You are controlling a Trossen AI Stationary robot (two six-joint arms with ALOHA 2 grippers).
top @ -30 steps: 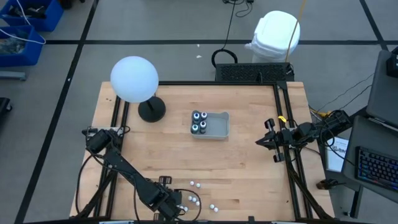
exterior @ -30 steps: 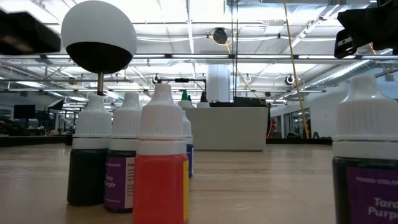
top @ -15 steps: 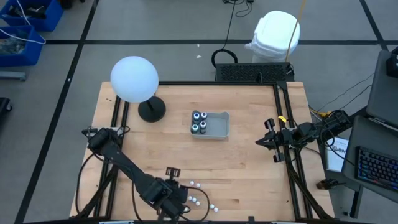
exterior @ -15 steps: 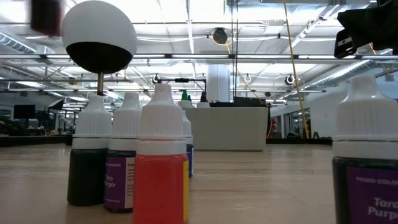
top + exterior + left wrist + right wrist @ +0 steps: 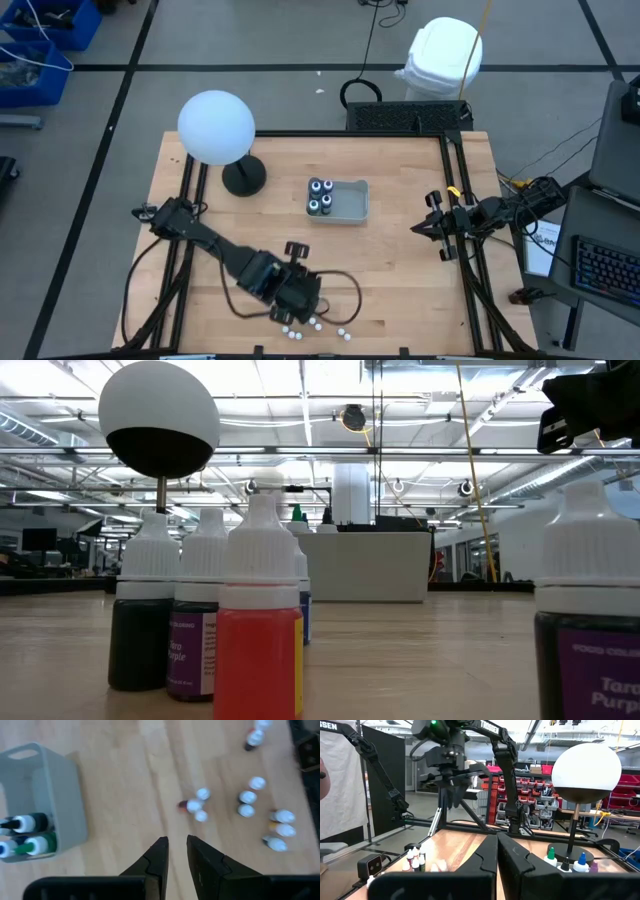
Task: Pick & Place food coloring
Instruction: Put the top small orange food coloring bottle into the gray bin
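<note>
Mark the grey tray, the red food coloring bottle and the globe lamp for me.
grey tray (image 5: pixel 355 203), high view, bare floor of the tray.
red food coloring bottle (image 5: pixel 257 665), low view, red body below the white cap.
globe lamp (image 5: pixel 215 126), high view, middle of the white globe.

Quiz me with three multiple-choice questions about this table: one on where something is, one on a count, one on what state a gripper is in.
1. Seen from above, at which end of the tray do its bottles stand?
A. The end nearer the lamp
B. The end farther from the lamp
C. Spread evenly along it

2. How many bottles stand in the tray?
A. Two
B. Four
C. Seven

3. How are the right gripper and its fingers?
A. Wide open
B. Shut on a bottle
C. Shut, holding nothing

Answers:
1. A: the high view shows them packed at the tray's left end, on the lamp's side.
2. B: four caps show there, two by two.
3. C: the right wrist view shows the fingers pressed together with nothing between.
</note>
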